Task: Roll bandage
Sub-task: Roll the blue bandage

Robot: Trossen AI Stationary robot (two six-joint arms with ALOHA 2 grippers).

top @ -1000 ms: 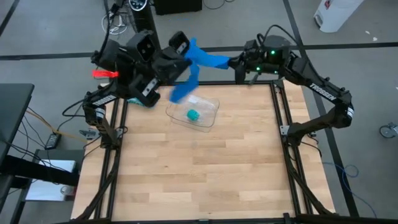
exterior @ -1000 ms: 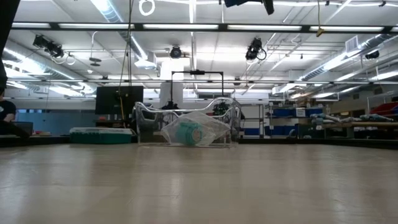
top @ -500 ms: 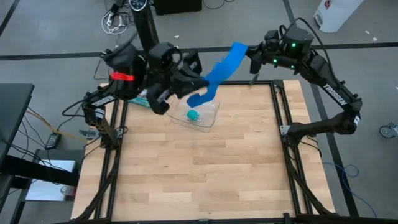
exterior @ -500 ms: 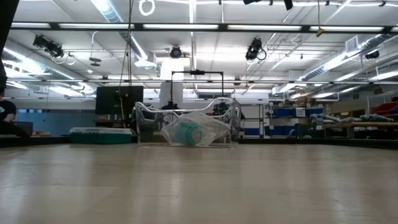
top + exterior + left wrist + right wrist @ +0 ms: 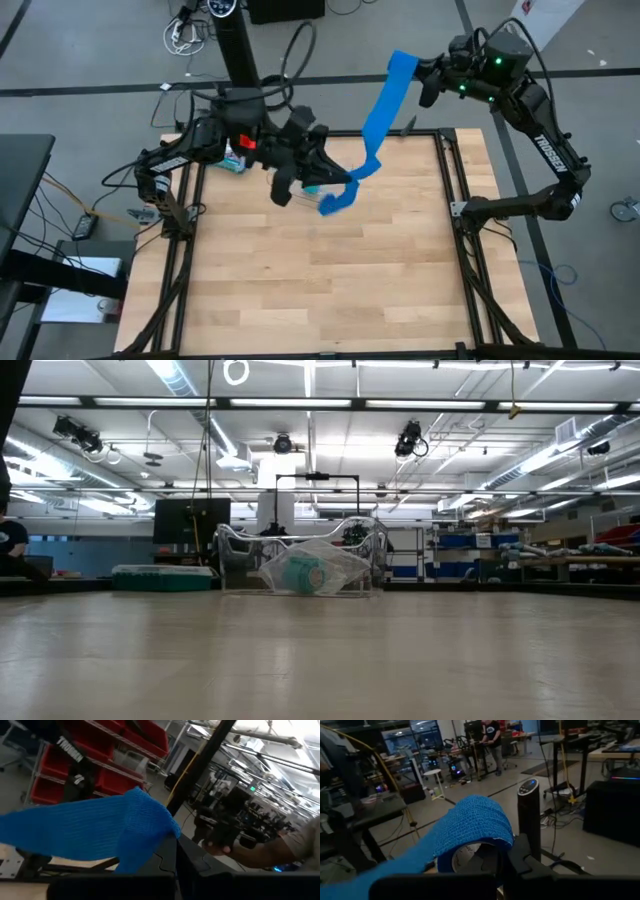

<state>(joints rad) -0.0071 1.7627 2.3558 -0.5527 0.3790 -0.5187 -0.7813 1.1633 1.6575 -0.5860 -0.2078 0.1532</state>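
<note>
**Risks, greatest first**
- Loss of the free end: held only by a pinch in the left claw [image 5: 322, 190], clamped together on thin fabric over the far part of the tabletop [image 5: 320, 290]. Likely cause: a pull too hard along the strip.
- Twist or fold in the span. Already curls near its lower end; likely to wind unevenly onto the roll.
- Slack sagging onto the clear container [image 5: 230, 550] under the left arm, snagging its rim or dragging it.
- Roll slipping in the right claw [image 5: 428, 80], clamped together on the rolled end, raised beyond the far right corner of the tabletop.

**Materials and shapes, largest first**
- Tabletop: pale wood planks, flat, matt, framed by dark metal rails.
- The bandage [image 5: 380, 115]: bright blue strip, long, narrow, soft, stretched through the air between both claws, well clear of the wood. Crinkled weave in the left wrist view [image 5: 100, 827]; wound part on a pale hollow core in the right wrist view [image 5: 470, 827].
- Container: transparent, thin-walled, glossy, rounded corners.
- Box [image 5: 160, 577]: flat, green and white, just beside the container.
- Teal roll [image 5: 303, 573]: small, inside the container.
</note>
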